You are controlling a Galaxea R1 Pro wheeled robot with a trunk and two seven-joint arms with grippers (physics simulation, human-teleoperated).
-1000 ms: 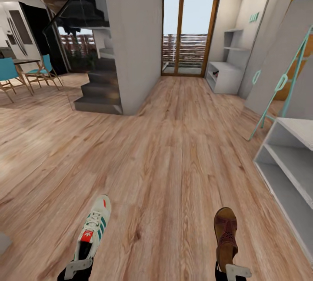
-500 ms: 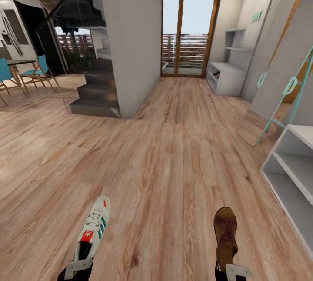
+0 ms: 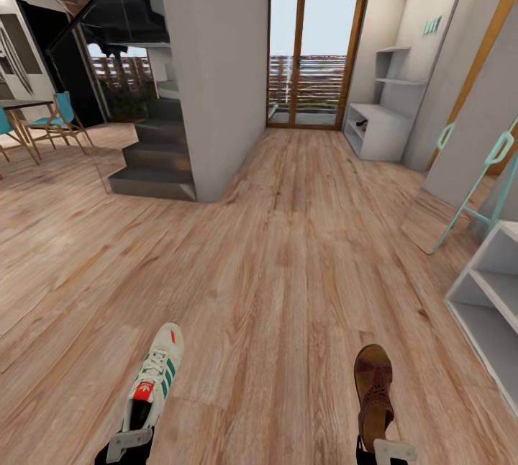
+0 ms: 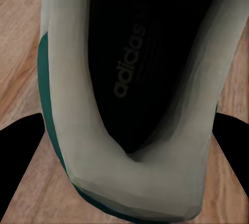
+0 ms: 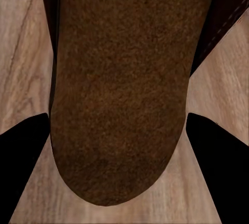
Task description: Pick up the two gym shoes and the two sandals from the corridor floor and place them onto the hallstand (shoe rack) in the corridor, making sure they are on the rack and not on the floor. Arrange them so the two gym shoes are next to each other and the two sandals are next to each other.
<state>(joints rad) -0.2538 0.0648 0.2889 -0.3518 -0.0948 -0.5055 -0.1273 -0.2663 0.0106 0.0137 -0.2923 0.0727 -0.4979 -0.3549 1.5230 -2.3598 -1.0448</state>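
Shoe and sandal carried down the corridor; both grippers cut off at the frame's lower edge.

The left gripper (image 3: 129, 445) clasps a gym shoe (image 3: 152, 377) by its heel, the right gripper (image 3: 385, 449) a sandal (image 3: 374, 393), both above the floor (image 3: 288, 249); fingertips are hidden; the hallstand (image 3: 378, 127) stands far ahead on the right, its contents too small to read.

So the white sneaker with green side stripes (image 3: 155, 378) sits in the left gripper (image 3: 128, 445) at the near left over the wood-grain plank floor (image 3: 288, 249), and the brown strappy leather sandal (image 3: 374, 393) sits in the right gripper (image 3: 385, 450) at the near right, well apart, both toes pointing down the corridor. Far ahead is the wood-framed glass door (image 3: 314, 55), with the light grey hallstand (image 3: 381, 127) against the right wall just before it and the dark staircase (image 3: 155, 155) off to the left. Another grey shelving unit (image 3: 489, 307) is at the floor's near right edge.
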